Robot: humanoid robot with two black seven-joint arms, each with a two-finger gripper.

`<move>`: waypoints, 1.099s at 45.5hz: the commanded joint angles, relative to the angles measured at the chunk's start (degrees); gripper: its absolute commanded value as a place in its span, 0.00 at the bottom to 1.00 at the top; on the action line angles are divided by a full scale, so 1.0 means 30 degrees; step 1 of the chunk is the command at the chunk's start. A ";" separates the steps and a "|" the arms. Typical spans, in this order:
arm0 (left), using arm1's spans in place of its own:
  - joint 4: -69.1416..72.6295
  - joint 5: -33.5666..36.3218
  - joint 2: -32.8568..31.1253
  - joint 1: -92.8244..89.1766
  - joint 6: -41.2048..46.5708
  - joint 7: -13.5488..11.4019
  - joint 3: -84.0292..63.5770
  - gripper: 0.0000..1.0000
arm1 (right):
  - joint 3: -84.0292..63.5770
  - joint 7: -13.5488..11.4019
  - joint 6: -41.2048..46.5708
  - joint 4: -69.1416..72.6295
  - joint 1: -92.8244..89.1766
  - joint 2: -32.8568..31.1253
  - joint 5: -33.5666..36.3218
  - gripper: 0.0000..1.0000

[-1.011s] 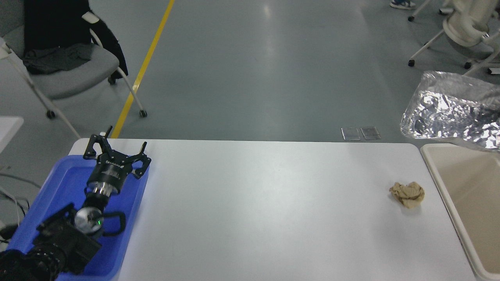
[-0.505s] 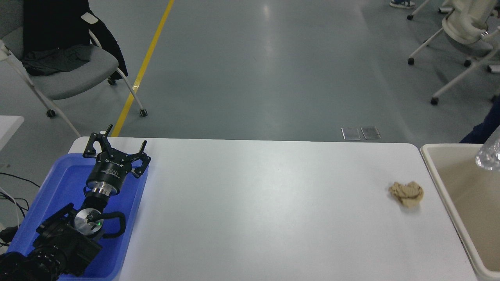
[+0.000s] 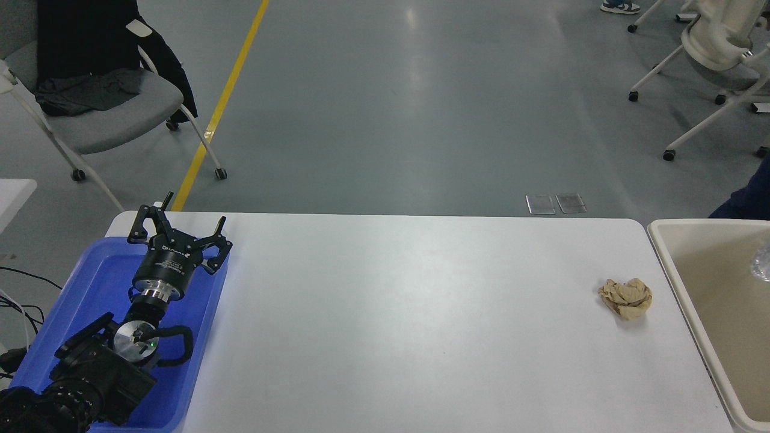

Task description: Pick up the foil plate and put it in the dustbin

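Only a small silvery edge of the foil plate (image 3: 761, 269) shows, at the picture's right border over the inside of the dustbin (image 3: 674, 264); whether it hangs there or lies inside cannot be told. The right tool is out of view, so its state cannot be told either. The left tool (image 3: 179, 230) is parked over the blue tray (image 3: 90, 282) at the near left corner of the desk (image 3: 397, 325), its fingers spread wide and holding nothing.

The step looks like the drop itself, near the task's end. To do it well, let go only once the whole plate is inside the thick rounded rim, since thin crinkled foil is light, springy and may catch on an edge. The bin's walls are smooth tan plastic. A crumpled tan paper ball (image 3: 626, 297) sits on the desk near the bin, apart from it
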 commanded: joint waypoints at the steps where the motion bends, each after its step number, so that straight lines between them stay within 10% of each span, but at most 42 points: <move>1: 0.0000 -0.0001 -0.0001 0.0003 0.0000 0.0000 -0.0001 1.00 | 0.0275 0.0021 -0.0519 -0.0236 -0.0373 0.0232 0.0014 0.16; 4: 0.0000 -0.0001 -0.0001 0.0003 0.0000 0.0000 -0.0001 1.00 | 0.0420 0.0021 -0.1073 -0.0236 -0.0168 -0.0002 0.0014 0.73; 6: 0.0000 -0.0001 -0.0001 0.0003 0.0000 0.0000 -0.0001 1.00 | 0.0421 0.0021 -0.1601 -0.0236 -0.0080 -0.0032 0.0014 0.89; 24: 0.0000 -0.0001 -0.0001 -0.0026 0.0000 0.0000 -0.0001 1.00 | 0.0450 0.0021 -0.2219 0.2367 0.0709 -0.0440 0.0014 0.93; 37: 0.0000 -0.0001 -0.0001 0.0003 0.0000 0.0000 -0.0001 1.00 | -0.0485 0.0021 -0.1927 1.3670 0.4751 -0.6033 0.0014 1.00; 50: 0.0000 -0.0001 -0.0001 0.0003 0.0000 0.0000 0.0029 1.00 | -1.1726 0.0021 -0.1223 2.2228 1.4499 -0.6449 -0.0015 1.00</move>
